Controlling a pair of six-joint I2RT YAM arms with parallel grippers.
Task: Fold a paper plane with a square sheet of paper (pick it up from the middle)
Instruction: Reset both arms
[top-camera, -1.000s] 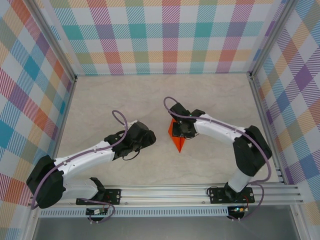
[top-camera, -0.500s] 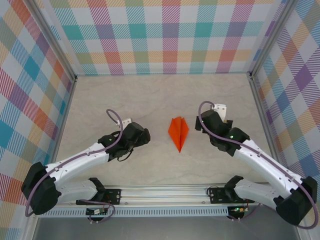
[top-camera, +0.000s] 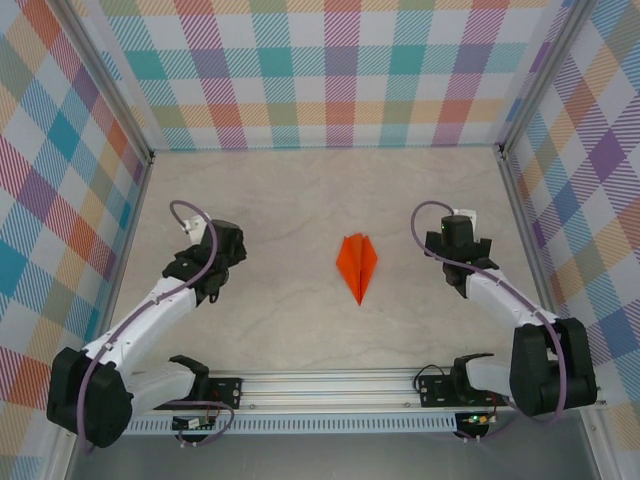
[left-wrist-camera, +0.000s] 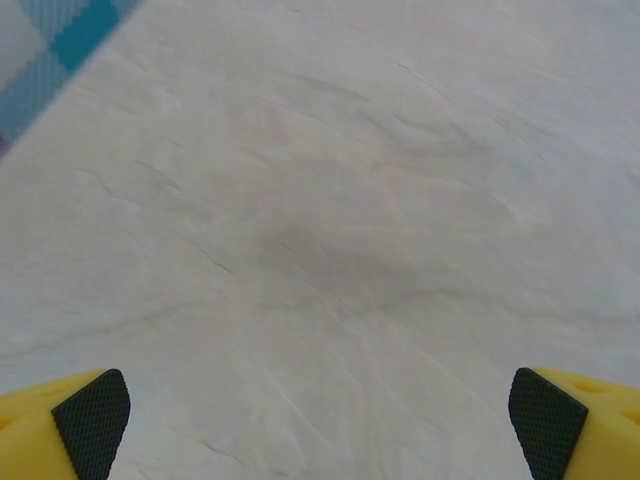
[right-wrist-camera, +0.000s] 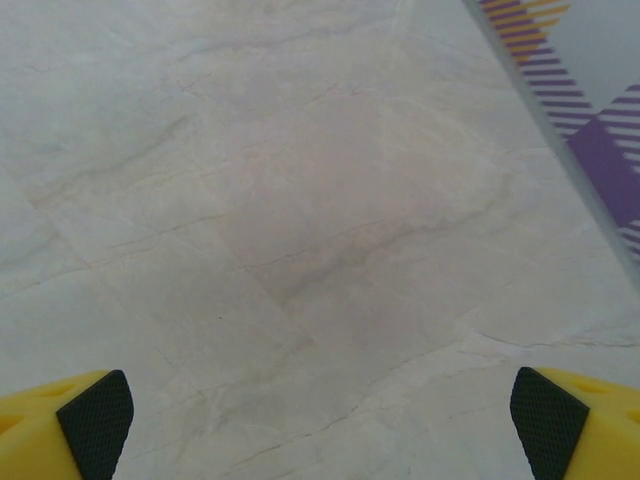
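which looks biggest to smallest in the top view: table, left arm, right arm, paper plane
1. table
2. left arm and right arm: too alike to rank
3. paper plane

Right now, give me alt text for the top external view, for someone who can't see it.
A folded orange paper plane lies centred on the pale table, its point toward the arm bases. The left gripper and right gripper hang off to either side, neither touching it; plaid walls ring the scene.
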